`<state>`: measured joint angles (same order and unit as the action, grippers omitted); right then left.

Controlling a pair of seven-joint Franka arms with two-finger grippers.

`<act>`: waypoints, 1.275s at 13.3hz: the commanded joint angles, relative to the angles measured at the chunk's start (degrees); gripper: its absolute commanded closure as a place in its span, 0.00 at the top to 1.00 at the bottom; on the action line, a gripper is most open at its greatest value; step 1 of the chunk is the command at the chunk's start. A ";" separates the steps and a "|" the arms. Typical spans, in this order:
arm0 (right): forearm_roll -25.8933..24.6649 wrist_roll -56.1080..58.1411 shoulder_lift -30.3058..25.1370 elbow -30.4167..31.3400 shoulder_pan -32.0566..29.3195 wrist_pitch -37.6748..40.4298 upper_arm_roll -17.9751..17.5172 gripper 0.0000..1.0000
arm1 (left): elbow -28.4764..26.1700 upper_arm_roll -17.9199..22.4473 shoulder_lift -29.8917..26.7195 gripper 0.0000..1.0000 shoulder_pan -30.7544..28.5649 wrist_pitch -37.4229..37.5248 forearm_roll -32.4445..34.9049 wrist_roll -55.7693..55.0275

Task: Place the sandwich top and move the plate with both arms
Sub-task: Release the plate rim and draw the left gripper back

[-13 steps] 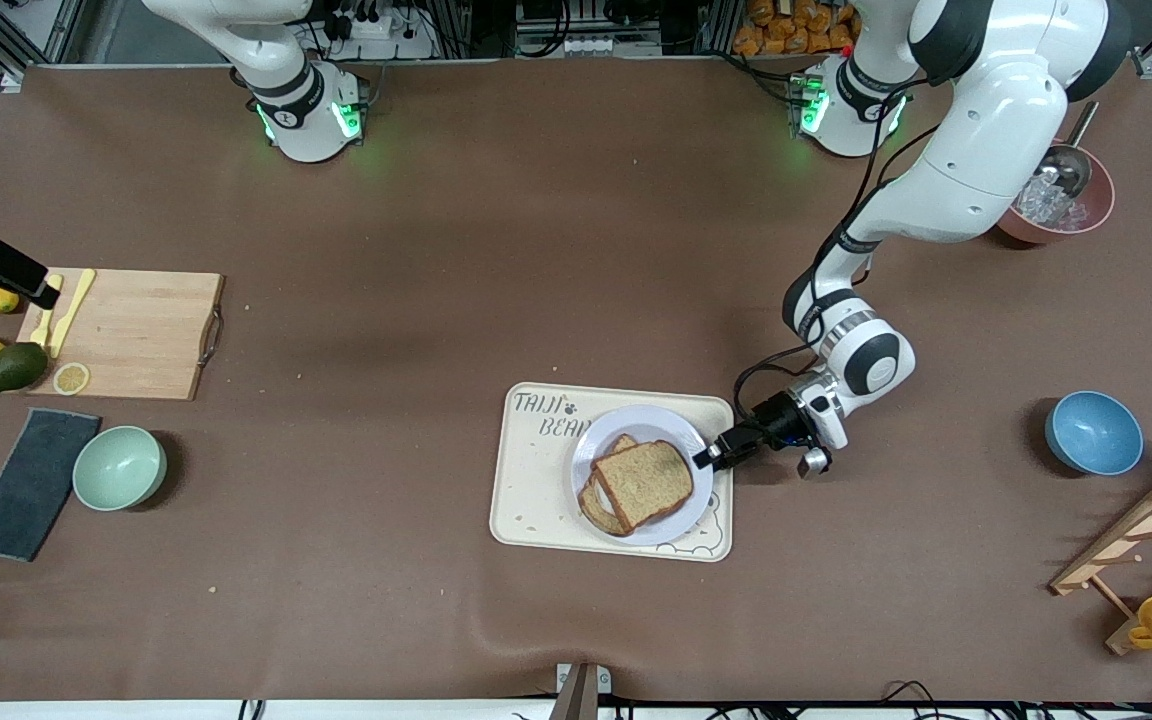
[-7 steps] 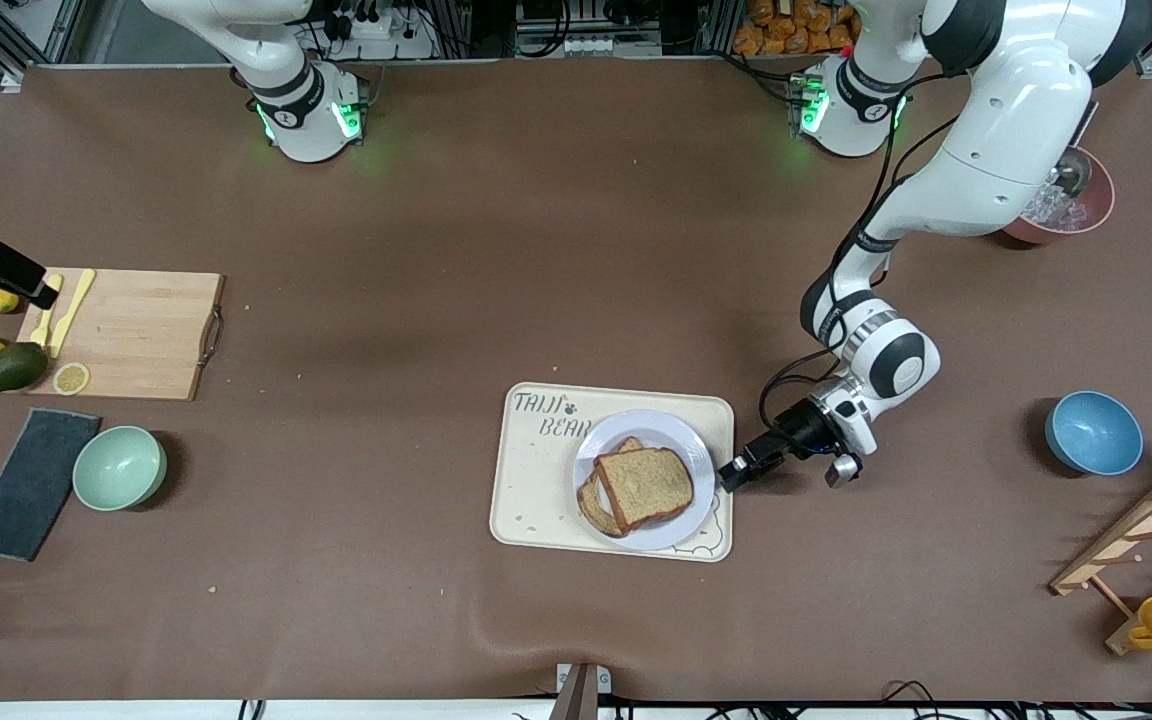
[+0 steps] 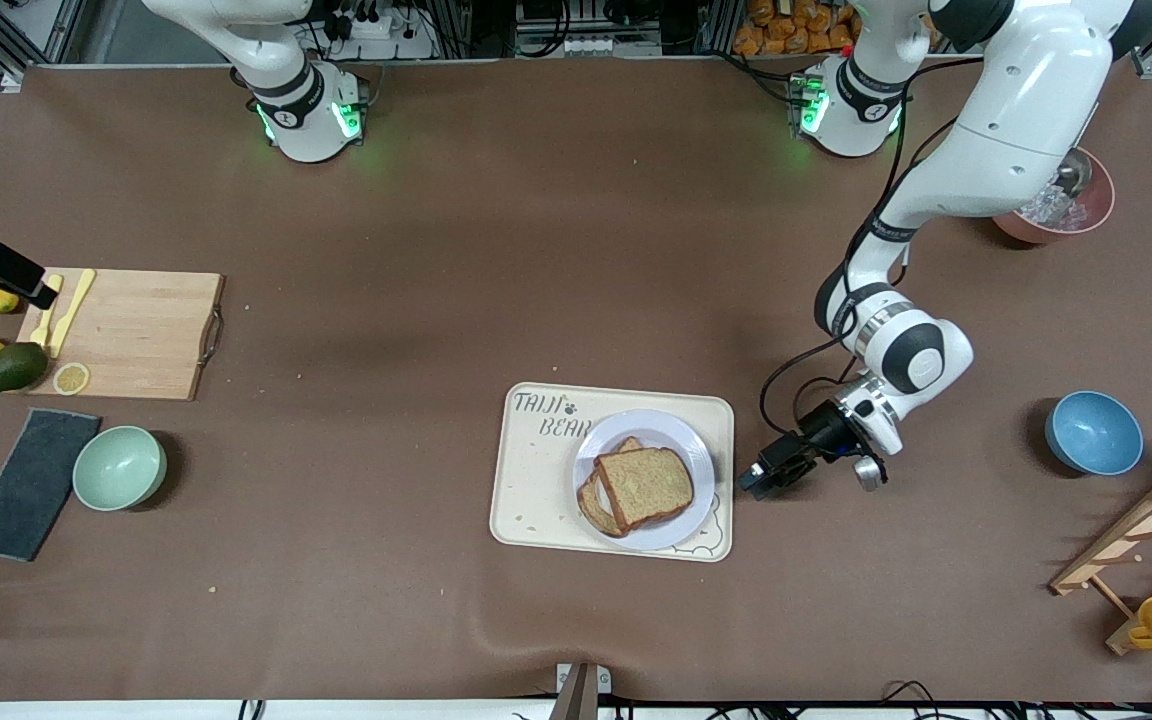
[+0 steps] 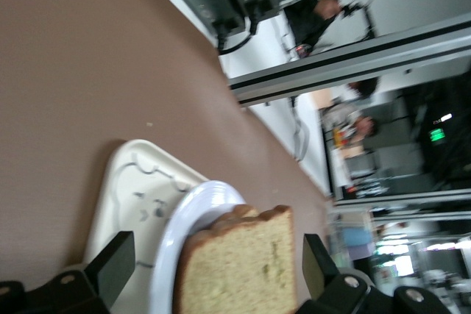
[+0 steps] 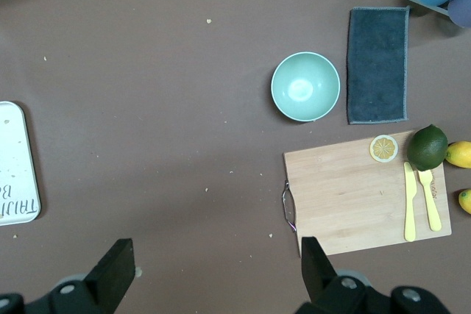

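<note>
Sandwich top lies on lower slice, on plate, plate on tray. Bread soft, light; needs no further grip. Plate stiff, likely slippery: grip raised rim at two facing edges. Left gripper just beside tray edge, fingers spread wide, empty. Right gripper waits over bare table near cutting board, fingers spread, empty. Tabletop around tray free.

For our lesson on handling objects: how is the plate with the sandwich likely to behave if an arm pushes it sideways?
The plate looks smooth and rigid, so it would probably slide over the tray rather than tip. The sandwich top lies loose and skewed on the lower slice, so it may shift.
</note>
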<state>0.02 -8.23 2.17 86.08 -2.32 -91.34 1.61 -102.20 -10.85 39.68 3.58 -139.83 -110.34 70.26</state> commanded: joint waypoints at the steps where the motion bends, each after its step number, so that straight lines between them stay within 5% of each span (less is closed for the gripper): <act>1: 1.21 -0.12 0.20 -0.65 -0.75 0.64 -0.29 1.00 | -0.45 0.30 -2.15 1.00 -2.52 -1.85 12.46 -6.86; 9: 1.21 -0.12 0.20 -0.65 -0.84 0.64 -0.29 1.00 | -2.73 2.49 -8.64 1.00 -3.76 -2.29 45.08 -26.99; 13: 1.21 -0.12 0.20 -0.56 -0.84 0.64 -0.29 1.00 | -5.46 3.03 -16.02 1.00 -4.81 -1.16 70.19 -42.62; 17: 1.21 -0.12 0.20 -0.56 -0.84 0.64 -0.29 1.00 | -2.14 3.03 -22.88 1.00 -9.73 13.75 96.58 -55.64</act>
<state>0.03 -8.23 2.18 86.10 -2.36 -91.28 1.68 -104.06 -7.91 21.35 -4.36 -132.15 -21.81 18.49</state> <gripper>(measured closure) 0.000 0.000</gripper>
